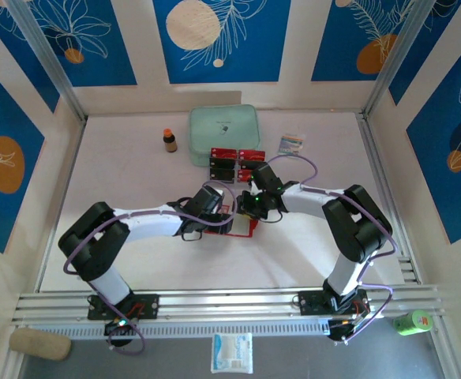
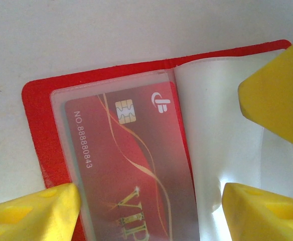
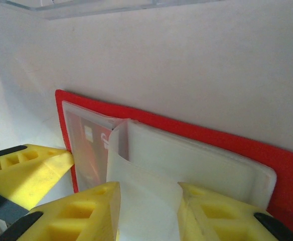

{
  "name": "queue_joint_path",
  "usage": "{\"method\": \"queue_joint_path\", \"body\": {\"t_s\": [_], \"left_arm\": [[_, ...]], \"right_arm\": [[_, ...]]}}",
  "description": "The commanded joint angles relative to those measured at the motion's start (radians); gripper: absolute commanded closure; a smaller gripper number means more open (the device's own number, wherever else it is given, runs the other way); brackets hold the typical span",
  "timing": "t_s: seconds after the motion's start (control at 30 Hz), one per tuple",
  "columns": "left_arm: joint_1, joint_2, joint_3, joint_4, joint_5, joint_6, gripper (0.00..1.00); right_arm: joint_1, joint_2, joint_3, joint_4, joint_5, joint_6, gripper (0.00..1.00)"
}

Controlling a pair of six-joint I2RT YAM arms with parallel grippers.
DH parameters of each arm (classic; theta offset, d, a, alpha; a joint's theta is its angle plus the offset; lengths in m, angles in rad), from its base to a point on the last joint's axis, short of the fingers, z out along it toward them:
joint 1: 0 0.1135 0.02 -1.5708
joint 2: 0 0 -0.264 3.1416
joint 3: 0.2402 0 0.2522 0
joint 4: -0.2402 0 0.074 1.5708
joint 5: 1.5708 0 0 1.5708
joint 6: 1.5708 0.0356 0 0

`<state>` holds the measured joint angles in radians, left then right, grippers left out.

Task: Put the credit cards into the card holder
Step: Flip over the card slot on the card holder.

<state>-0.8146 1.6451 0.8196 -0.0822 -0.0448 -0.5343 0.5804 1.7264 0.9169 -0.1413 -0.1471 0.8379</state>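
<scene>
Red card holder (image 2: 36,95) open, credit card (image 2: 131,165) pocketed

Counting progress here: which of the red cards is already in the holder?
The VIP card behind the clear pocket of the open card holder; the other cards lie loose near the mint-green case.

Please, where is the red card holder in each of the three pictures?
Top view: the card holder in the middle of the table, just below the loose cards.
Left wrist view: it lies open across most of the picture, red edge at left.
Right wrist view: a red band from left to lower right.
Shared landmark: the card inside its clear pocket.
</scene>
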Motion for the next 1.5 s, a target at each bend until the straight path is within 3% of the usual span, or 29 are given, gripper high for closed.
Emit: {"method": "queue_joint_path", "body": {"t_s": [0.0,0.2,0.4,0.77,0.97,1.3,1.47], "left_arm": [[-0.009,-0.017,-0.02,-0.03,0.033,-0.014,0.24],[-0.004,-0.088,0.005,-0.07,0.023,-0.005,0.18],[0.019,-0.223,0.0,-0.122,-0.017,-0.005,0.08],[0.085,-0.433,-0.093,-0.184,-0.055,-0.016,0.05],[0.104,-0.461,-0.124,-0.188,-0.055,-0.015,0.05],[0.111,-0.422,-0.145,-0.157,-0.046,-0.013,0.05],[0.111,-0.39,-0.142,-0.142,-0.035,-0.008,0.05]], "right_arm": [[0.006,-0.016,0.031,-0.007,-0.044,-0.016,0.65],[0.04,-0.058,0.057,-0.033,-0.054,-0.011,0.65],[0.088,-0.065,0.097,-0.049,-0.042,0.013,0.56],[0.142,0.108,0.215,-0.022,-0.049,0.054,0.54],[0.148,0.171,0.253,-0.012,-0.068,0.059,0.55],[0.119,0.093,0.195,-0.016,-0.051,0.052,0.55],[0.092,0.06,0.136,0.001,-0.055,0.053,0.62]]}}
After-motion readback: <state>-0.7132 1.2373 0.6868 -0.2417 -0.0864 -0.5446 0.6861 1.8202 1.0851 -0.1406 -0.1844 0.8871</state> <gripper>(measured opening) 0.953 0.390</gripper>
